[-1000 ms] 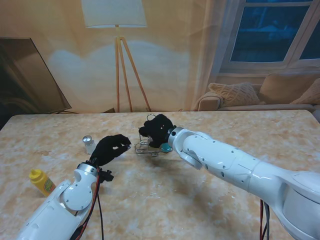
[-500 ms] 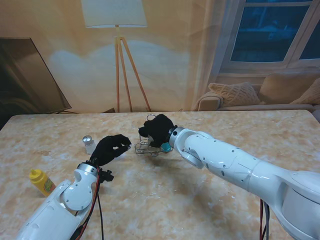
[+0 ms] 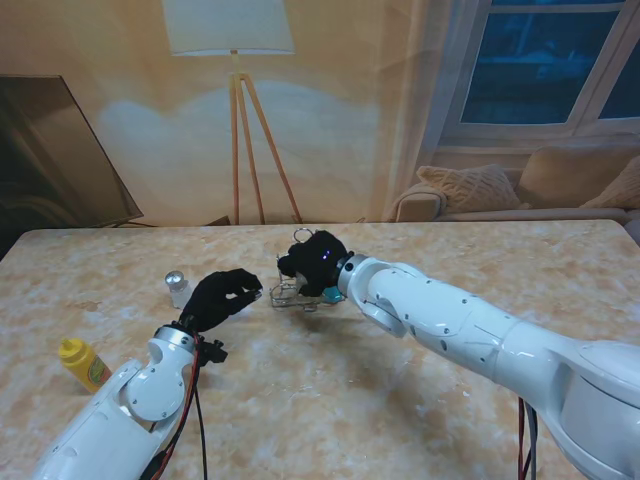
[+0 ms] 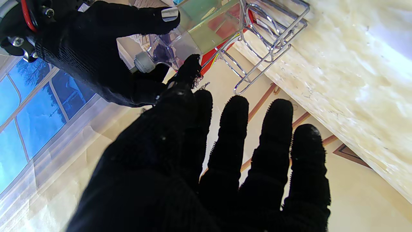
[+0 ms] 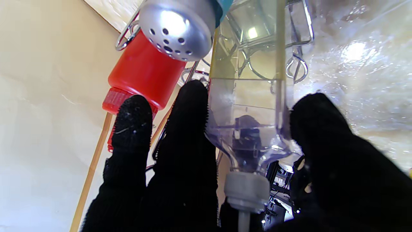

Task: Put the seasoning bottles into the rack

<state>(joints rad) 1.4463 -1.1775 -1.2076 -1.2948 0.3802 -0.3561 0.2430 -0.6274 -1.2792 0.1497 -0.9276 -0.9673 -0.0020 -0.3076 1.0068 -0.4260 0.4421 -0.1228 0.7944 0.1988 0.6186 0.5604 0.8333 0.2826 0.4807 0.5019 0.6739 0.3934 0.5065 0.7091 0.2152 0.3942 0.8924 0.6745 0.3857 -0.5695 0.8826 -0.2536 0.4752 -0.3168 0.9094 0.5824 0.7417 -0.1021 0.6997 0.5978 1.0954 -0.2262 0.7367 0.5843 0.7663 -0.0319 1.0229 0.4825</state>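
Note:
My right hand (image 3: 315,260) is shut on a clear square bottle (image 5: 248,106) part-filled with yellowish liquid, pinched between fingers (image 5: 188,138) and thumb, its base down inside the wire rack (image 3: 290,294). A red bottle (image 5: 145,74) and a teal shaker with a perforated silver cap (image 5: 177,27) stand in the rack beside it. My left hand (image 3: 222,297) hovers just left of the rack, open, fingers (image 4: 273,138) spread and holding nothing. A small silver-capped shaker (image 3: 177,288) stands on the table left of that hand. A yellow bottle (image 3: 82,363) stands near the left edge.
The marble table (image 3: 420,400) stretches to the right and nearer to me. A floor lamp (image 3: 240,110), a sofa (image 3: 520,195) and a window lie beyond the far edge. My right forearm (image 3: 450,325) crosses the table's middle.
My right hand has shifted only slightly over the rack, still holding the clear bottle. The left arm has not moved.

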